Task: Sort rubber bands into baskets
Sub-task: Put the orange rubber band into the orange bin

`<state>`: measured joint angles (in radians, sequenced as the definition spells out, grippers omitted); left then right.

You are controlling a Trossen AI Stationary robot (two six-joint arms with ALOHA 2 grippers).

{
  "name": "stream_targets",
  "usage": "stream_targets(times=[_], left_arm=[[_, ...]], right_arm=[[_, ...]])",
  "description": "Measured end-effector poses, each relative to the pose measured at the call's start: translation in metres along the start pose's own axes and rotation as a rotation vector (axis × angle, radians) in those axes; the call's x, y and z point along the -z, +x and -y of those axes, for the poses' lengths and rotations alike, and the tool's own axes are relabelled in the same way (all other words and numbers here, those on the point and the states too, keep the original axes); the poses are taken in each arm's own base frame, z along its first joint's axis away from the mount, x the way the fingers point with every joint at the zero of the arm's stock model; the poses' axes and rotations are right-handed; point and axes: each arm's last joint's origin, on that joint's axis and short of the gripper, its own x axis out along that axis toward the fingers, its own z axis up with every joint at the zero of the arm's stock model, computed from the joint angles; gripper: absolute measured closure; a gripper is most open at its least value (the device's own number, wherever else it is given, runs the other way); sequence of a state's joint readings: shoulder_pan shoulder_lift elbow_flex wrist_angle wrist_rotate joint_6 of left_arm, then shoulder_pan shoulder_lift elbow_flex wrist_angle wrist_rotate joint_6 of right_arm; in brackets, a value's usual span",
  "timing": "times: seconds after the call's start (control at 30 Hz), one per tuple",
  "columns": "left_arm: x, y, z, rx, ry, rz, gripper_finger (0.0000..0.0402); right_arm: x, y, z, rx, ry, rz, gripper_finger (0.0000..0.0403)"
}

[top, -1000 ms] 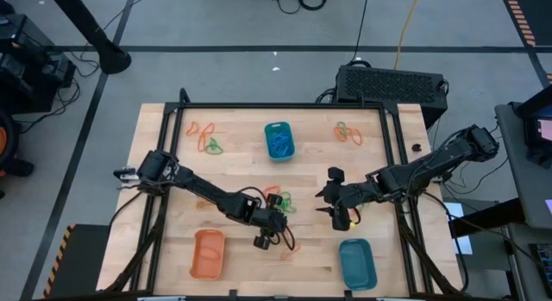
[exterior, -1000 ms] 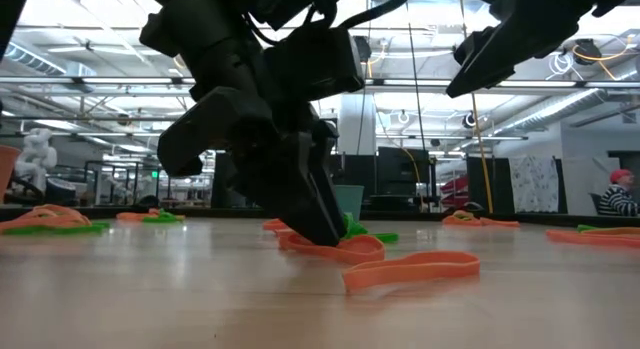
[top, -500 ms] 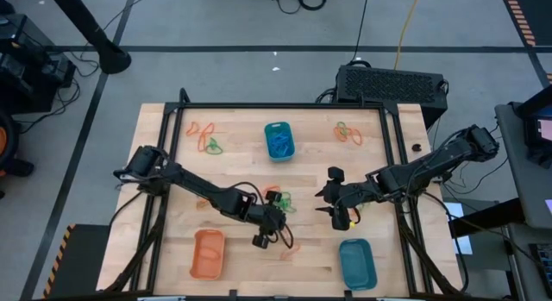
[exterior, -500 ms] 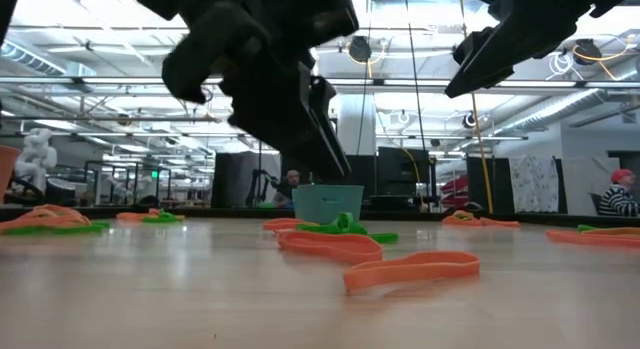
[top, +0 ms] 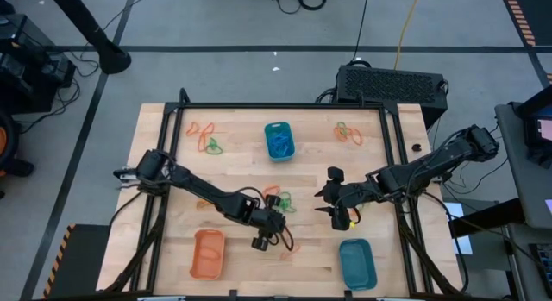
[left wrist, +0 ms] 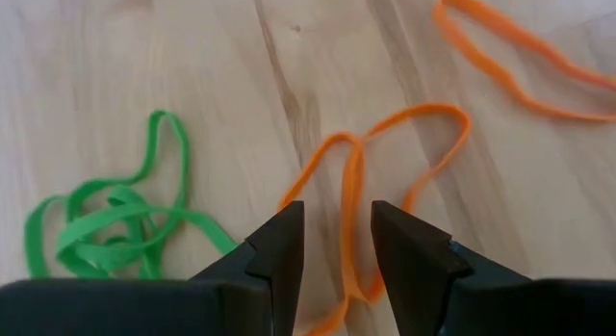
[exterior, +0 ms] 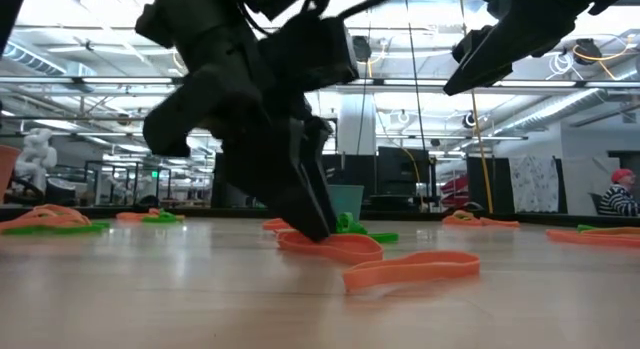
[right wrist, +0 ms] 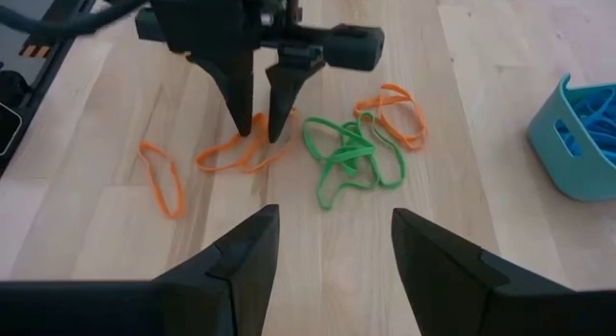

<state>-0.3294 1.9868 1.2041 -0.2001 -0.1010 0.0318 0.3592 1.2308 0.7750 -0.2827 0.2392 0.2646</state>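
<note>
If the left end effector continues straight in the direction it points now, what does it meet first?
Most likely the orange rubber band lying between its fingers, with the wooden table directly under it. The left end effector points down at the band; contact is unclear.

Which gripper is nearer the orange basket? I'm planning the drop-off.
Left. The left gripper is just beside the orange basket, down over an orange rubber band; the right gripper hovers farther from the basket.
</note>
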Motion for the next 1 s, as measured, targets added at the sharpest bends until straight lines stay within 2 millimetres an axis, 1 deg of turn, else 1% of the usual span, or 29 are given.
stream_targets(times=[0.6,0.7,0.93,1.0], left_arm=[[0.0010,0.0011,0.0007,0.015,0.001,-0.006,0.0274],[0.0010,0.0011,0.0007,0.015,0.001,-0.007,0.0297],[0.0010,0.0011,0.0007,0.015,0.002,-0.006,0.0383],[0.0010,0.0011,0.0006,0.015,0.002,-0.006,0.0395]], right_arm=[[-0.0001,0.0000,0.0000,0.000,-0.008,0.001,0.0209],[-0.0001,0.0000,0.0000,0.000,-0.008,0.001,0.0209],[-0.0001,0.0000,0.0000,0.000,-0.008,0.001,0.0209],[-0.0001,0.0000,0.0000,0.000,-0.008,0.001,0.0209]])
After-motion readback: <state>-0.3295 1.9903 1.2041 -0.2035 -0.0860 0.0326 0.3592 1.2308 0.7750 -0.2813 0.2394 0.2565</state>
